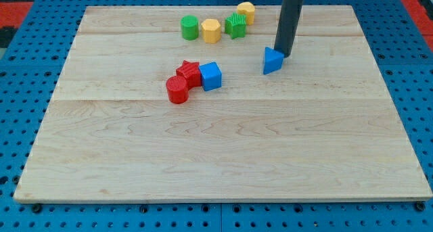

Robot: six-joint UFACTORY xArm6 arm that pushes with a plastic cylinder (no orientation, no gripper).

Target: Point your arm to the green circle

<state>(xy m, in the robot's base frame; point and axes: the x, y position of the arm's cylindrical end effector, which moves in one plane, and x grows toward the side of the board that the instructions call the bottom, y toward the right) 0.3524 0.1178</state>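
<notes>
Green circle sits far toward the view's left of my tip, near the board's top edge.

Left to right: red cylinder (177, 90), red star (190, 72), green circle (189, 28), blue cube (211, 76), yellow hexagon (211, 30), green star (235, 25), yellow heart (246, 12), blue triangle (272, 60), all matte plastic on pale grained wooden board (223, 157). My tip (281, 55), a bare rod with no claw to open or close, touches the triangle's right side.

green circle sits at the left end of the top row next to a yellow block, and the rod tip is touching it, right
Not quite. In the camera view the green circle is at the left end of the top row, next to a yellow block, but my tip is not touching it: it rests against the blue triangular block, well to the view's right.
</notes>
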